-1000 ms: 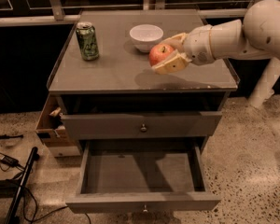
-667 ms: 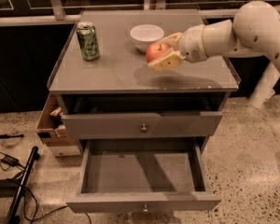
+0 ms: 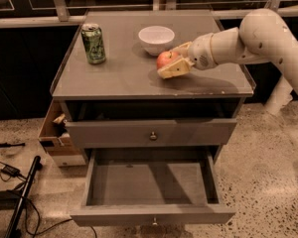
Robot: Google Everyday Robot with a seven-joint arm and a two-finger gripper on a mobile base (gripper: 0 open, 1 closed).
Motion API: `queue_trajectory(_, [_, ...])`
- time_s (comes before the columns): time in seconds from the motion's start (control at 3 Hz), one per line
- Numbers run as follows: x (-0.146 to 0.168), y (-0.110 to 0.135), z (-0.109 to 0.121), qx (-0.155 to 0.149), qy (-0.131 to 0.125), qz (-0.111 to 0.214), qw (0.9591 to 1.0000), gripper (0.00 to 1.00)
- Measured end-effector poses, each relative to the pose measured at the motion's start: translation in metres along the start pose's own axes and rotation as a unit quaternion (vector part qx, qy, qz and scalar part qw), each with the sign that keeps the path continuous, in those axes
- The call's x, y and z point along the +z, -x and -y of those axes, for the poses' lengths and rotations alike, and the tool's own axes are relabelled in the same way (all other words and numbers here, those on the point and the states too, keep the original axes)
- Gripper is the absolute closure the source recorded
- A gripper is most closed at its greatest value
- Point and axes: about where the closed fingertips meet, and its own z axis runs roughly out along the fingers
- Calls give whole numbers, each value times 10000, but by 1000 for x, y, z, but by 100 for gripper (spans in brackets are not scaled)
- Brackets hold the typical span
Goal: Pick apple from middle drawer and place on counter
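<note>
The apple [image 3: 164, 58], small and red, sits between the tan fingers [image 3: 175, 69] of my gripper [image 3: 172, 59], which is shut on it. The gripper holds it just above the counter [image 3: 114, 76], right of centre and just in front of the white bowl. I cannot tell whether the apple touches the counter. The white arm reaches in from the right. The middle drawer [image 3: 151, 183] stands pulled open below, its grey floor bare.
A white bowl [image 3: 156, 38] stands at the back of the counter and a green can [image 3: 93, 43] at the back left. A closed drawer front [image 3: 151, 133] lies above the open one. A cardboard box [image 3: 54, 135] and cables [image 3: 12, 182] are on the floor at left.
The gripper with the apple has moved a little left and down toward the counter top. The drawer, bowl and can have not moved.
</note>
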Motion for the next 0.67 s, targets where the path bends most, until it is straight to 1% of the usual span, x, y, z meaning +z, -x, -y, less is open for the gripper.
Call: queue_trajectory(0.67, [10, -21, 7, 422, 4, -138, 9990, 100])
